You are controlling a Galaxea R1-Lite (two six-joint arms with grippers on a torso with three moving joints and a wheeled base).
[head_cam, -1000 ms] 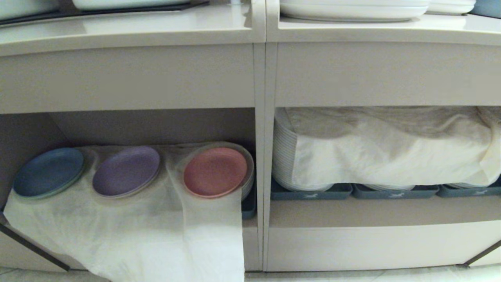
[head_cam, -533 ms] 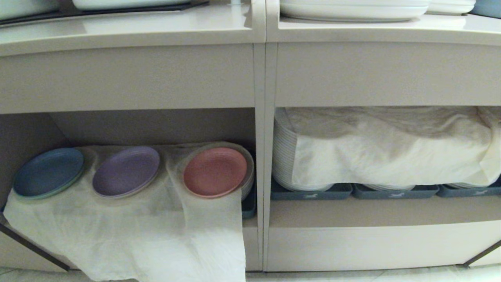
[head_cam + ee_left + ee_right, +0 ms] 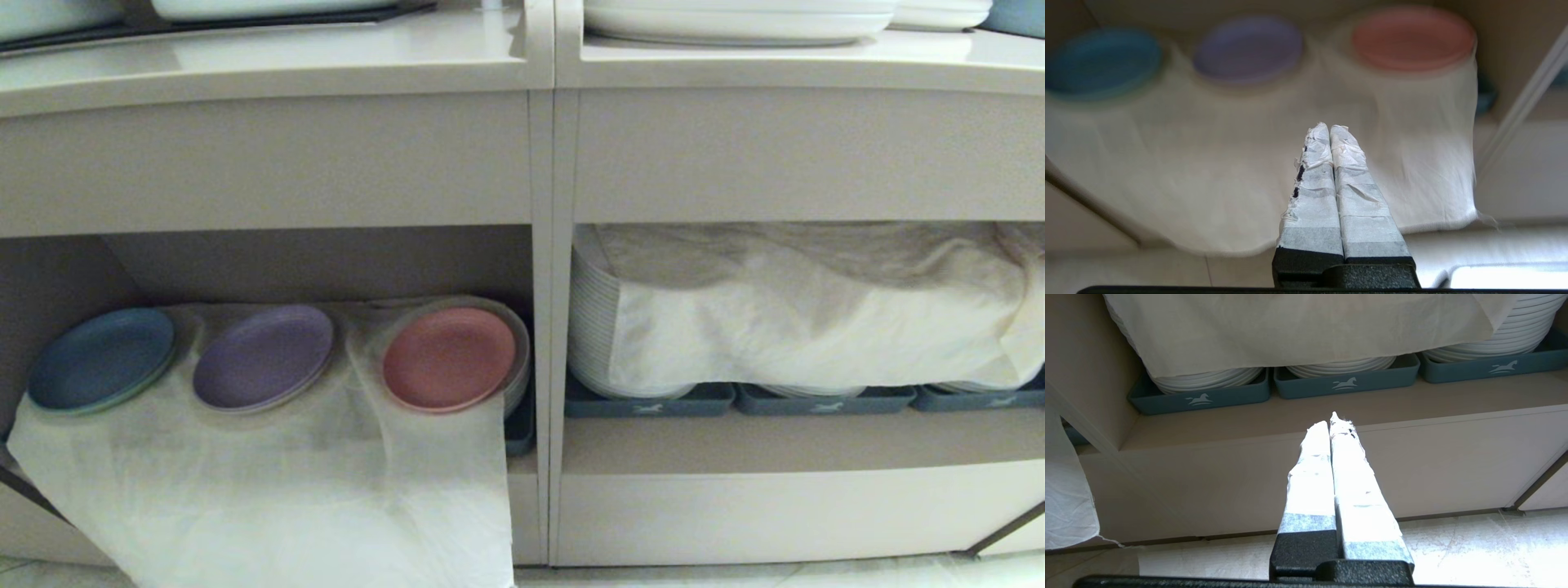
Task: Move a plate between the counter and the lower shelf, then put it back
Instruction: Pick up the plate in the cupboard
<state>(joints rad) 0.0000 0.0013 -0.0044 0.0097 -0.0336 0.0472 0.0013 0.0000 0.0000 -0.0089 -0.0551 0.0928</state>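
Left wrist view: plate (image 3: 1412,38) lies well beyond the closed left tool (image 3: 1329,128).

No readable text or numbers; only a white horse logo on each grey-blue tray (image 3: 1345,381) under the white plate stacks (image 3: 1339,367).

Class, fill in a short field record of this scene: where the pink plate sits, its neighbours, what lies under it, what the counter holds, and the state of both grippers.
pink plate: in the lower shelf, beside the upright divider
neighbours: purple plate in the middle, blue plate far left
under plates: white cloth hanging over the shelf front
counter: white dishes at its back edge
left gripper: shut, empty, low before the cloth
right gripper: shut, empty, before the cubby of white plate stacks
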